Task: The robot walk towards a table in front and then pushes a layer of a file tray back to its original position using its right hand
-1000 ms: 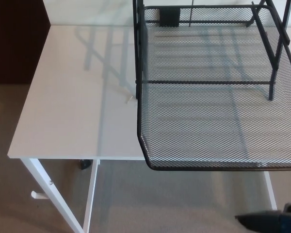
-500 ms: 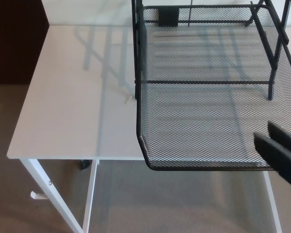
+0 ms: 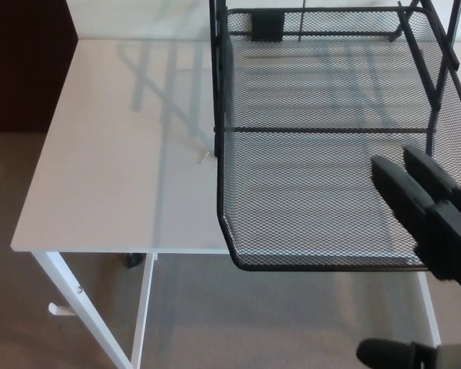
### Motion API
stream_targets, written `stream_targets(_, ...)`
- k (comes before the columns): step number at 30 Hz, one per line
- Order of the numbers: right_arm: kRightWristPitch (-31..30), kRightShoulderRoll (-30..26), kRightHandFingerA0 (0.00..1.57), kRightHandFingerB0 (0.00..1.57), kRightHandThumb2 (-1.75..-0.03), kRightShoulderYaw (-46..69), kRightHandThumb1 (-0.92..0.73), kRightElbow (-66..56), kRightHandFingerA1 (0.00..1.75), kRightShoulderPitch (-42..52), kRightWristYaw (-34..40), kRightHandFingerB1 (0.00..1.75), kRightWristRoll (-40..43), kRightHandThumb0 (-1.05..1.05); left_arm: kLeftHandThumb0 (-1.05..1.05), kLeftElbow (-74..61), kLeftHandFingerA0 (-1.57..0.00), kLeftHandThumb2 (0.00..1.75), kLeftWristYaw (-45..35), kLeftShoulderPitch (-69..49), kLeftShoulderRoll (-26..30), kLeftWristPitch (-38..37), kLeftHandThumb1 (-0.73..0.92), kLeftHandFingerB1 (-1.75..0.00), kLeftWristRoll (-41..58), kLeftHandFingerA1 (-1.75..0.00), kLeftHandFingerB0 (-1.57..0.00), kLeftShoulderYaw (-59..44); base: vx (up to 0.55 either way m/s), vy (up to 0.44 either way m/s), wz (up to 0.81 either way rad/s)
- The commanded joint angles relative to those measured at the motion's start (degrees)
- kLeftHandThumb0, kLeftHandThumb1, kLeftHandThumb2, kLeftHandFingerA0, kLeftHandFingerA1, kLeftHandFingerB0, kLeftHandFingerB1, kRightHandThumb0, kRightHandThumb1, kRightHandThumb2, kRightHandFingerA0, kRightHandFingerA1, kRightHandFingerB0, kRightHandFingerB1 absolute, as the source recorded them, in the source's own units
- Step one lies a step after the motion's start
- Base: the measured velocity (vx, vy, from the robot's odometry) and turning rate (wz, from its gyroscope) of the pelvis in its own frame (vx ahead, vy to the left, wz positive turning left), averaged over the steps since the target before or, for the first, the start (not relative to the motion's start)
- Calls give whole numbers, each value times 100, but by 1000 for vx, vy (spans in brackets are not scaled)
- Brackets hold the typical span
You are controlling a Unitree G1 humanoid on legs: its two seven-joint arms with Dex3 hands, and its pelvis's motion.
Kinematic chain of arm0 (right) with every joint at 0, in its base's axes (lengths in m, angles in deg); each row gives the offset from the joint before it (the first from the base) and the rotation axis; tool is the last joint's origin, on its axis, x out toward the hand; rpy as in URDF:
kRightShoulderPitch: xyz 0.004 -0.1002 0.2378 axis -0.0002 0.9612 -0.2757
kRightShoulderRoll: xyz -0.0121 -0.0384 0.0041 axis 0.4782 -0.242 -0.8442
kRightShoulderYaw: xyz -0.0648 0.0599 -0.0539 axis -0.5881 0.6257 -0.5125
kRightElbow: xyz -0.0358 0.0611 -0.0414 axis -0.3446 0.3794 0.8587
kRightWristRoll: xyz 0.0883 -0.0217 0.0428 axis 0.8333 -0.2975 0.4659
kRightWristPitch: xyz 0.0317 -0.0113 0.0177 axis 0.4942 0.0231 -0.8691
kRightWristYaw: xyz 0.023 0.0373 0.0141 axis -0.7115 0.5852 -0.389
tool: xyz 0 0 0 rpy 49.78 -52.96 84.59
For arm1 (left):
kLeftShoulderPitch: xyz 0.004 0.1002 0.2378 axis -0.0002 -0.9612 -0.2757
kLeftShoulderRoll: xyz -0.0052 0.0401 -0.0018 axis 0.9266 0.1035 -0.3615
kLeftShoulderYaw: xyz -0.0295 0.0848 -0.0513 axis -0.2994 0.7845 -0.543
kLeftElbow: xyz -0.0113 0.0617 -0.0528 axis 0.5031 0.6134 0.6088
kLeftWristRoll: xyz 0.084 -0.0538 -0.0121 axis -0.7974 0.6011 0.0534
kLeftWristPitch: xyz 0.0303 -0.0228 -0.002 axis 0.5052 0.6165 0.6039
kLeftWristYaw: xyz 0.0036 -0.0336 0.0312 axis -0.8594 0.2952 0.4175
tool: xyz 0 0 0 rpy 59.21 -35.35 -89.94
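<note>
A black wire-mesh file tray layer [image 3: 323, 192] is pulled out toward me, its front rim [image 3: 323, 264] hanging past the white table's [image 3: 115, 154] near edge. The tray's black frame posts [image 3: 215, 77] stand behind it. My right hand [image 3: 430, 215] is raised at the picture's right, over the tray's front right corner. Its two thick black fingers [image 3: 403, 192] stretch out side by side, pointing up-left, and the thumb [image 3: 392, 354] shows apart below, so the hand is open and empty. I cannot tell whether it touches the rim. My left hand does not show.
White table legs [image 3: 84, 307] drop to a beige carpet [image 3: 215, 323]. A dark wall area [image 3: 23, 61] lies at the far left. The table's left half is bare apart from a small speck [image 3: 206, 156] beside the tray.
My right hand has risen from the bottom right corner and moved up-left, its fingers now lying over the tray's front right part. The tray has not moved.
</note>
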Motion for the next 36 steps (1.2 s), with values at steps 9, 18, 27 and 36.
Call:
stream_targets(9, -1077, -177, 0, 2, -61, -605, -27, 1863, 0, -1455, 903, 10, -3363, -40, -14, -135, -48, 89, -12, 75, 155, -76, 45, -49, -54, -62, -19, -56, 0, 0, 0)
stream_targets(18, -1502, -357, 0, 1, -60, -944, -26, 2801, 0, -1980, 1003, 12, -3678, -42, -18, -205, -54, 58, -5, 73, 168, -31, 63, -34, -65, -44, -31, -59, 0, 0, 0)
stream_targets(27, -1904, -542, 0, 2, -63, -1171, -30, 3189, 0, -2489, 863, 10, -3778, -48, -15, -167, -49, 88, 21, 180, 244, -25, 45, -49, -167, -62, -19, -7, 0, 0, 0)
stream_targets(36, -2346, -524, 0, 0, -70, -1481, -37, 3073, 0, -2867, 1084, 2, -4038, -54, -16, -153, -49, 88, 35, 219, 266, -54, 45, -49, -198, -62, -20, 21, 0, 0, 0)
